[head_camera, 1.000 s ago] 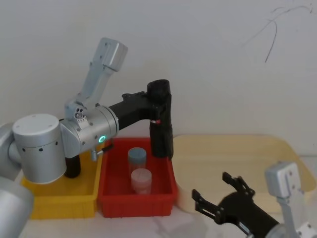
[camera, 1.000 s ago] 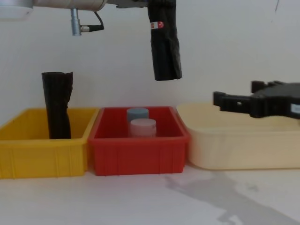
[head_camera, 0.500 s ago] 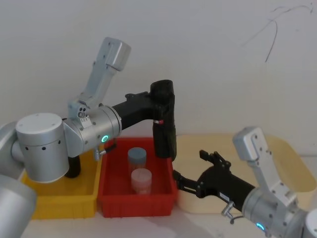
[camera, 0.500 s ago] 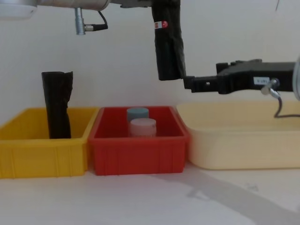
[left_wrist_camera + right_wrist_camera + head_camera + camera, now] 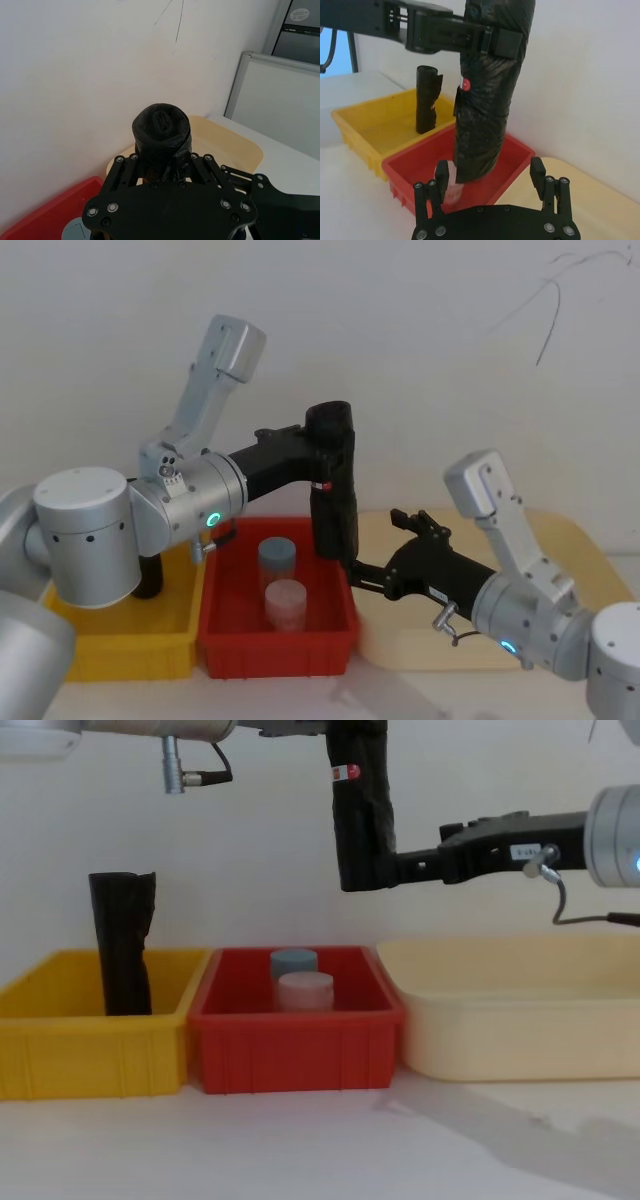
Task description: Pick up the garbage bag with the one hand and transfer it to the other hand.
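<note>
On the tabletop point(image 5: 300, 1150), the left bin point(image 5: 90, 1055), the middle bin point(image 5: 295, 1055) and the tray point(image 5: 510, 1040) are sitting side by side. The second roll point(image 5: 122, 945) is standing in the left bin, and the front jar point(image 5: 305, 990) and rear jar point(image 5: 294, 962) are standing in the middle bin. The garbage bag point(image 5: 362, 820) is hanging above the middle bin's right side, with the left end effector point(image 5: 325, 455) gripping its upper part from the left and the right end effector point(image 5: 400, 868) reaching its lower end from the right.

The garbage bag point(image 5: 362, 820) is crinkled, faintly shiny black plastic; the red bin point(image 5: 295, 1050) and yellow bin point(image 5: 90, 1060) are smooth plastic

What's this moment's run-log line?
left gripper shut on garbage bag above red bin | right gripper open at bag's lower end | transfer pending
</note>
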